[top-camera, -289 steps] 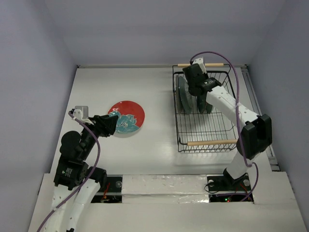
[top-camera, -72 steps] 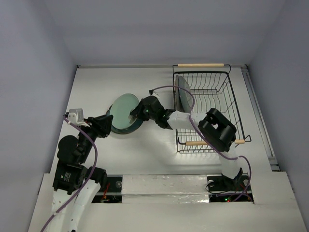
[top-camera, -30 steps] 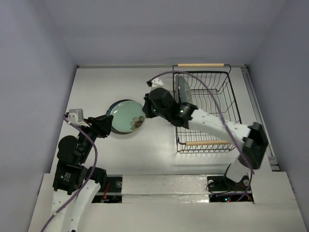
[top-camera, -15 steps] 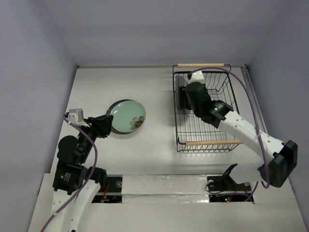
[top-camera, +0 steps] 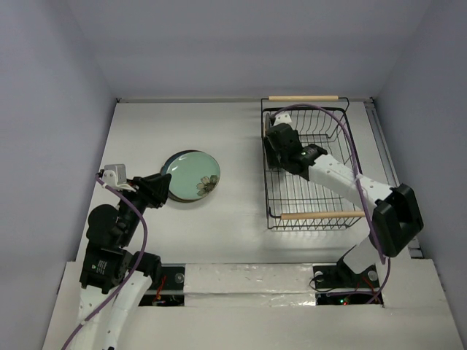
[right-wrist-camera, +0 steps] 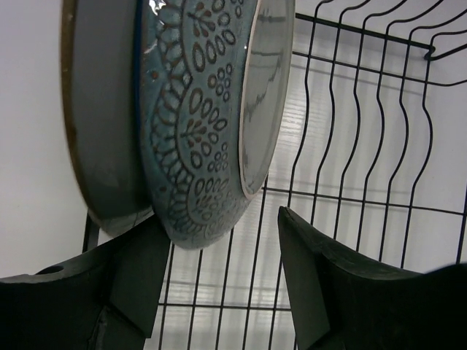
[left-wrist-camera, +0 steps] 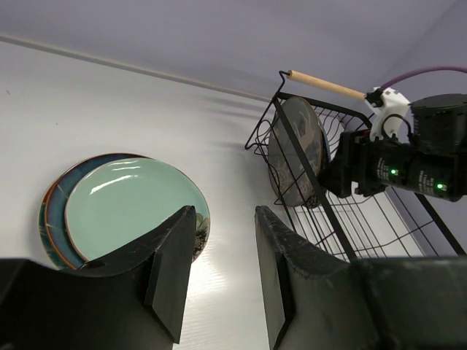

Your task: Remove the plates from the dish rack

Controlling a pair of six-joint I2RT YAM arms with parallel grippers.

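Right end effector [right-wrist-camera: 222, 233], wide, at the patterned plate [right-wrist-camera: 193, 131]'s lower rim in the two-o'clock dish rack [top-camera: 314, 193]; left end effector [left-wrist-camera: 222, 219] narrow, empty.

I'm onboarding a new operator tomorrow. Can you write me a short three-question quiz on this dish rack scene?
1. True or false: the right gripper is shut.
2. How many plates stand in the rack? A one, B two, C four.
3. Fill in: the stack of flat plates lies by the ____ gripper.

Key:
1. False. Its jaws are open, under the plates' lower rims.
2. B.
3. The left gripper.
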